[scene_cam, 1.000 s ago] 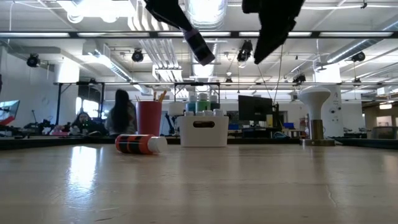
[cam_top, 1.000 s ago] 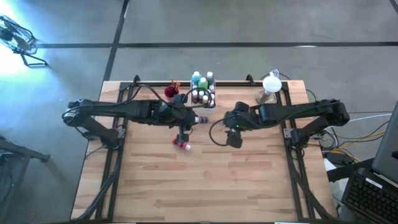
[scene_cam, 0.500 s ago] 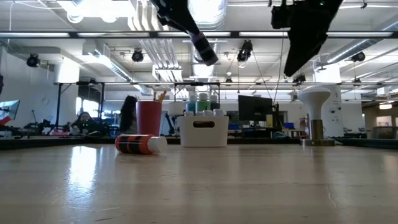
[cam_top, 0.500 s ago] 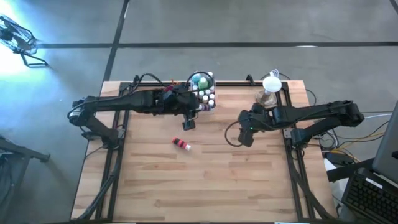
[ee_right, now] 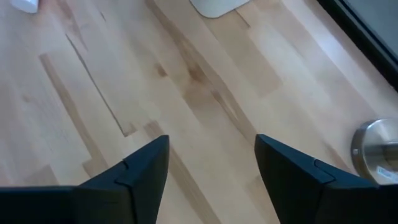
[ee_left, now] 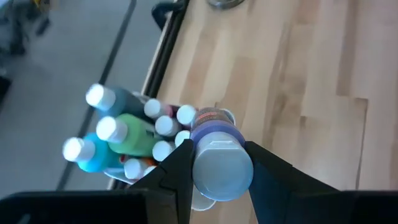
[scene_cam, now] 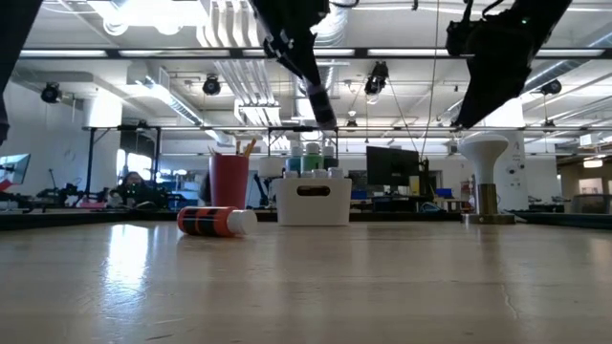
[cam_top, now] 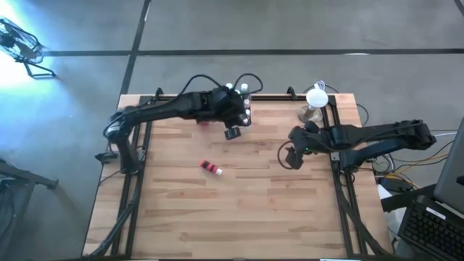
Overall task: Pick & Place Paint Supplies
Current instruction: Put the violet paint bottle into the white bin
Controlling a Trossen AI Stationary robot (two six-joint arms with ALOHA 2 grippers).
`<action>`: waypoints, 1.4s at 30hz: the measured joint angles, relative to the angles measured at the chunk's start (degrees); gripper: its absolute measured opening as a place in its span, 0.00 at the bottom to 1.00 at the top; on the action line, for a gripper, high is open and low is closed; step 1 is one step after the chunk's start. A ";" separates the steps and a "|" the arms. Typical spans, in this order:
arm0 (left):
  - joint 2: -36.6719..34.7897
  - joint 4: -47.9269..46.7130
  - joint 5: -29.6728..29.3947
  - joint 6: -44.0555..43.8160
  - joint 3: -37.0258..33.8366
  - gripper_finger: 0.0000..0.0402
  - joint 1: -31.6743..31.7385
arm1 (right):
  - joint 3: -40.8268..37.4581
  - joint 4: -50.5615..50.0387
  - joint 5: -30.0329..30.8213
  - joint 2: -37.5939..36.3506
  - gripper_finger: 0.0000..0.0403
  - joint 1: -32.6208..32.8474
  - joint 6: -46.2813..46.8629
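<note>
My left gripper (cam_top: 233, 133) is shut on a purple paint bottle (ee_left: 217, 140) with a grey cap. It hangs above the white tray (scene_cam: 313, 203) at the far middle of the table, where several paint bottles (ee_left: 118, 134) stand upright. A red paint bottle (cam_top: 212, 168) lies on its side near the table's middle, in front of the magenta cup (scene_cam: 229, 182) with brushes. My right gripper (cam_top: 293, 161) hovers open over bare wood at the right, with nothing between its fingers (ee_right: 143, 168). My left gripper pinches the purple bottle by its two sides near the cap end (ee_left: 194, 158), between its two fingers. The bottle lies along the fingers, cap toward the wrist and base slanting down and away. It hangs tilted (scene_cam: 320, 103), lifted clear above the tray.
A white mushroom-shaped object on a round metal base (cam_top: 316, 101) stands at the far right corner. A dark frame rail (cam_top: 290, 96) runs along the far edge. Bare wood (cam_top: 239, 217) spreads across the near half of the table.
My left gripper has carried the purple bottle toward the far edge and a little right, from above the lying red bottle to above the tray. My right gripper has drawn back toward the table's right edge. The red bottle has stayed where it lay.
</note>
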 joint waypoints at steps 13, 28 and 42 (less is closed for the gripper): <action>4.52 -2.42 7.04 -4.45 -0.02 0.30 7.02 | -3.22 2.83 -0.01 -1.78 0.61 -0.02 -0.07; 7.03 -4.89 9.49 -6.79 -0.10 0.30 8.40 | -3.22 2.91 0.24 -1.78 0.56 -0.04 -0.37; 11.42 -2.91 12.66 -6.95 -0.10 0.30 9.01 | -3.23 3.11 1.48 -1.78 0.62 -0.04 -0.44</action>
